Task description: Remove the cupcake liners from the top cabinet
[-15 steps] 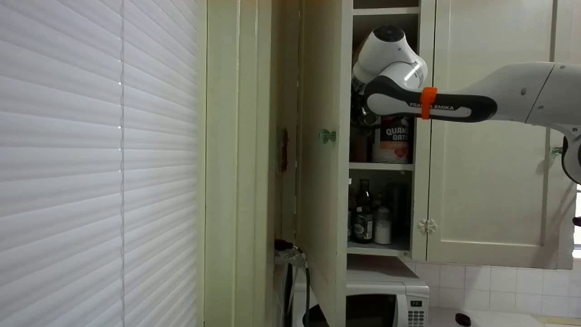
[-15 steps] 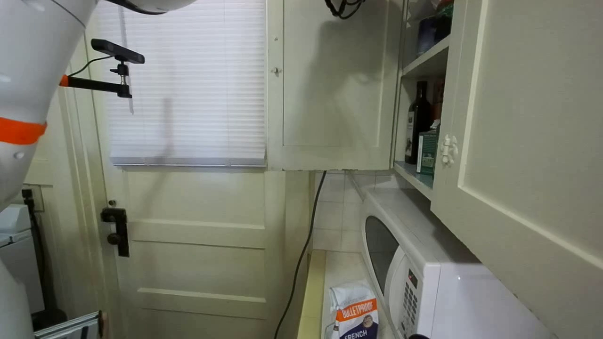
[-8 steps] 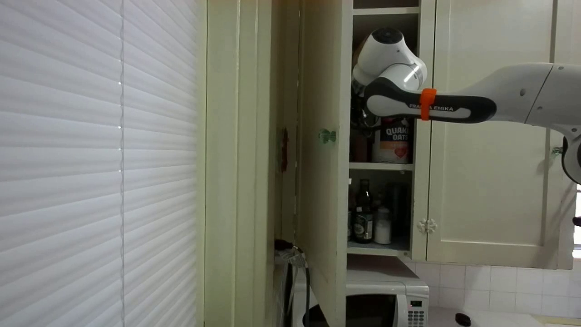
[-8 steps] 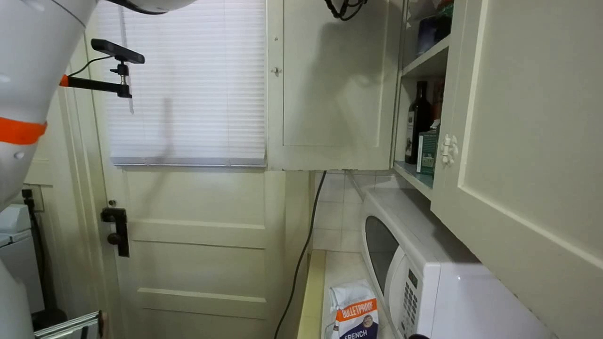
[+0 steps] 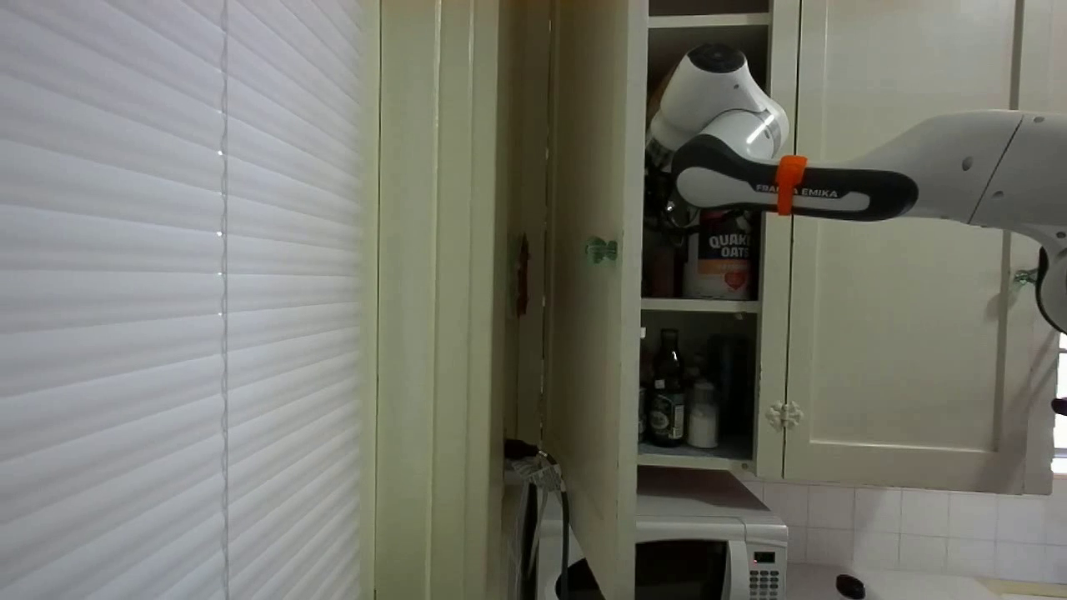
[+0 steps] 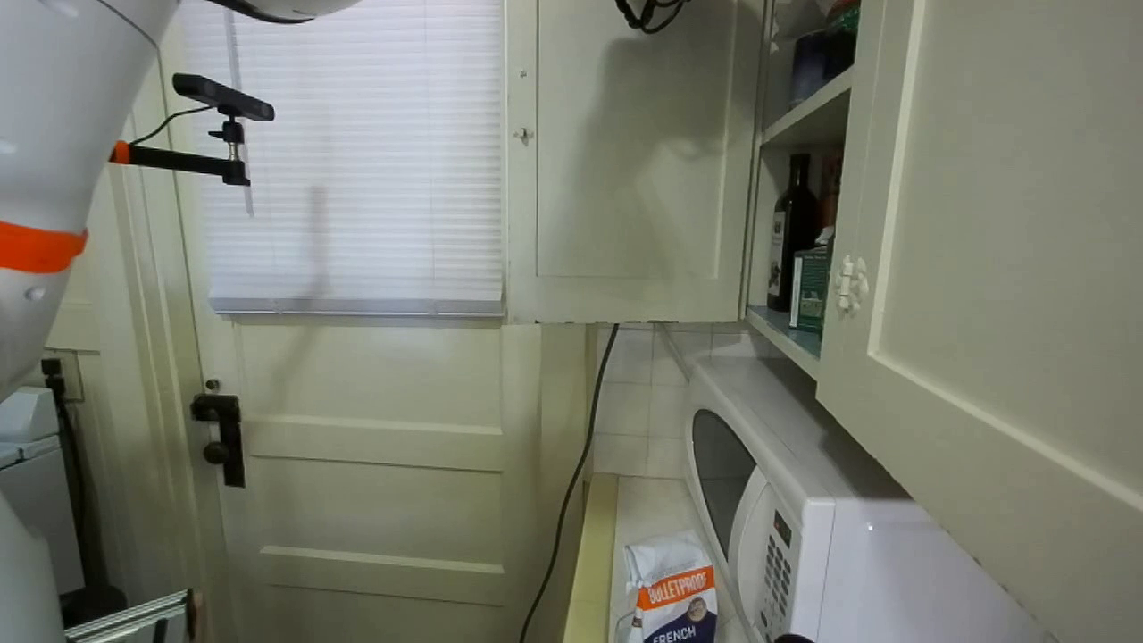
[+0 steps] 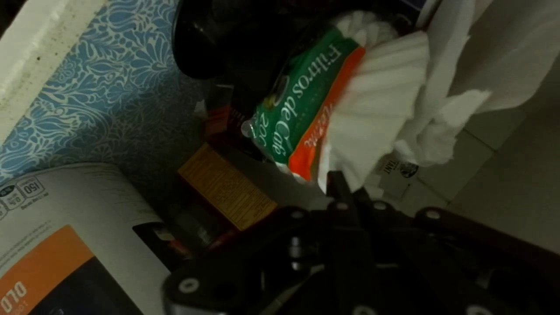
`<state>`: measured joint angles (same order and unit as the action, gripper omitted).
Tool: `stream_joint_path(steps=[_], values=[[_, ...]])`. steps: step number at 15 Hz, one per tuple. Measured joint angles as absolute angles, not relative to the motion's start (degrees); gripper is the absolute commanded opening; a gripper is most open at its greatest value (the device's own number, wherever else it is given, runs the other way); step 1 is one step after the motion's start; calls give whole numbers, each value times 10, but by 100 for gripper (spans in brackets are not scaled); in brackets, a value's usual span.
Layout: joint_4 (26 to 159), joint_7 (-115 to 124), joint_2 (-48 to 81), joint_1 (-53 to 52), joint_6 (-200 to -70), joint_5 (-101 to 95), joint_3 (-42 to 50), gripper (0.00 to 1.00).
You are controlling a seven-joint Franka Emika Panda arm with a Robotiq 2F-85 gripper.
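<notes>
The coffee filters (image 7: pixel 332 100) are right at the tips of the jaws, in the top cabinet (image 5: pixel 773 358). In the wrist view, one corner of the pack sits between the tips, and the rest sticks out past them at a slant. The pack is shiny and see-through, with a green and orange label that says "Filtros de Café". Next to the label is white paper with lots of little folds, like a fan, and one end is all ruffled. Beside it is a crumpled white sheet (image 7: pixel 437 109) with ragged edges; I can't tell if the two touch. On the other side is a yellow-orange box (image 7: pixel 227 188) with tiny writing. Farther off is a big round canister (image 7: pixel 83 236), white with an orange band. The shelf has blue paper (image 7: pixel 109 74) with white curly leaves on it.

The jaws are black with round screws, and they are almost together. They pinch the thin paper corner of the pack. In both exterior views the tips are hidden. The white arm (image 5: pixel 733 179) reaches in past the door (image 5: pixel 588 333), which is swung out.
</notes>
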<state>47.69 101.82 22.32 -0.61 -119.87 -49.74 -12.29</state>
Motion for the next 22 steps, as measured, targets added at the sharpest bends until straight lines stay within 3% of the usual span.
stream_joint_path(steps=[12, 22], values=[[504, 965, 129, 32, -1169, -325, -148, 0], [656, 714, 4, 128, -1176, 52, -151, 0]])
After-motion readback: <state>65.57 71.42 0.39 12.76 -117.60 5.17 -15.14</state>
